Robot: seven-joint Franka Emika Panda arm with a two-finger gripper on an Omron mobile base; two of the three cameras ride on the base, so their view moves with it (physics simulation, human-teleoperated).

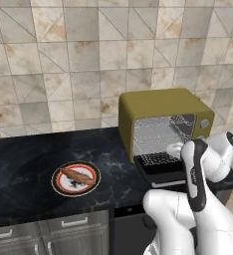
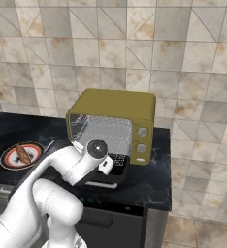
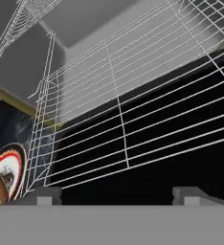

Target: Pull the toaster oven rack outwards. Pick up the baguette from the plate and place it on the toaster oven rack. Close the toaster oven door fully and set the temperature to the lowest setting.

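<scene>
Wire-grid toaster oven rack (image 3: 133, 129), flat

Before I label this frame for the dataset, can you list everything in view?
oven: one, olive-yellow, on the counter by the wall
door: one, black glass, folded down open in front
rack: one, silvery wire, pulled out over the door
knobs: two showing, grey, oven's right front panel
plate: one, black rim, red ring, white centre, left of the oven
baguette: one, reddish-brown, on the plate
counter: one, black marble
arm: one, white
gripper: one, dark tips apart, over the rack's front edge
</scene>
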